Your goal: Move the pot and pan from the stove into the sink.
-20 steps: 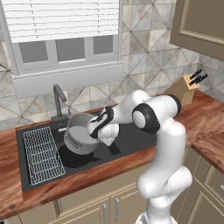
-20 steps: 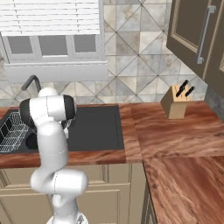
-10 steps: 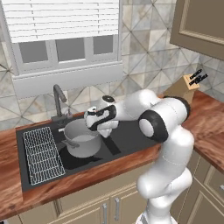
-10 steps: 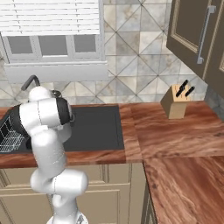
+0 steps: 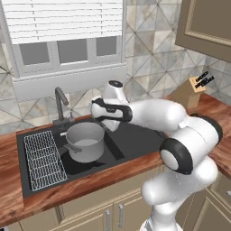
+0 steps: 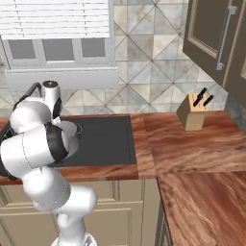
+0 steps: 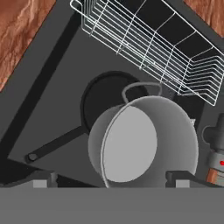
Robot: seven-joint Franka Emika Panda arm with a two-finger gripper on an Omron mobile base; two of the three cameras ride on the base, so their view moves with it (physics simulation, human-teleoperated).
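The grey pot (image 5: 85,140) stands upright in the black sink (image 5: 135,140), to the right of the wire rack. From above, the pot (image 7: 144,140) rests partly on the black pan (image 7: 103,94), whose long handle (image 7: 54,146) points away across the basin floor. My gripper (image 5: 107,125) hovers just above and behind the pot's right rim. It is open, and its fingertips (image 7: 43,178) stand wide apart with nothing held between them. The stove is out of view.
A wire rack (image 5: 43,160) fills the sink's left basin, and the slim faucet (image 5: 61,101) rises behind the pot. A knife block (image 5: 191,92) stands on the wooden counter at the far right. My own arm hides much of the sink (image 6: 105,139).
The pot stays put in the sink. My hand has lifted a little off its rim, and the arm's elbow has swung forward and lower.
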